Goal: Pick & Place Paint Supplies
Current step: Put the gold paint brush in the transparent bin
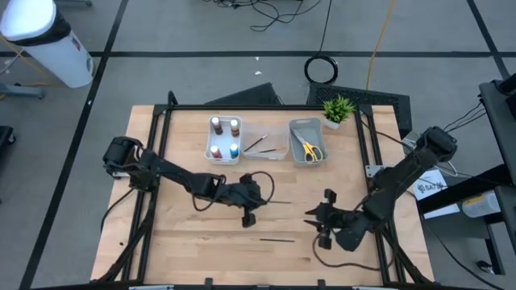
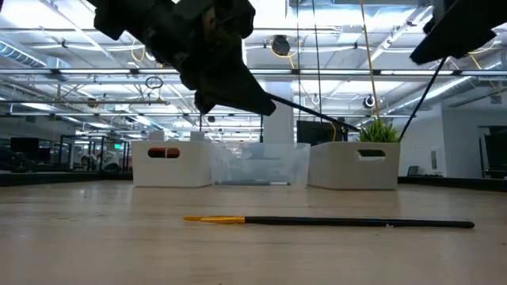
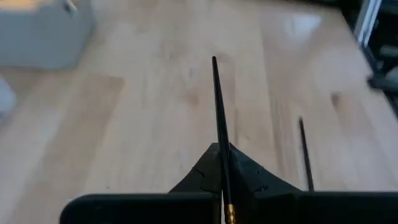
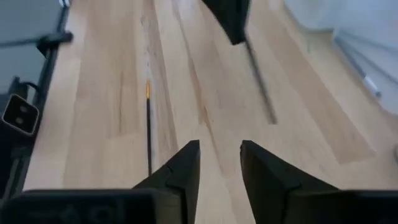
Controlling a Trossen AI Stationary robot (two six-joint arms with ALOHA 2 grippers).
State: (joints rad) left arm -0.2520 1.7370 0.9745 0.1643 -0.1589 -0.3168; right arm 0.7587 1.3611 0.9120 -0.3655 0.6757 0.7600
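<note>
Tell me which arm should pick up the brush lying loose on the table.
Right, probably. The right gripper hangs with jaws open and empty, the loose brush lying on the wood just ahead of it. The left gripper is shut on another brush, held above the table.

Overhead camera looks straight down on the pale wooden table [image 1: 201, 234]; low camera sights level across it; both share the thin dark brush with a yellow band [image 2: 333, 222] lying flat.

Four paint bottles [image 1: 225, 138] in the left tray [image 1: 207, 149], scissors [image 1: 310, 149] in the right tray [image 1: 295, 153], loose brush [image 1: 276, 238] near the front
</note>
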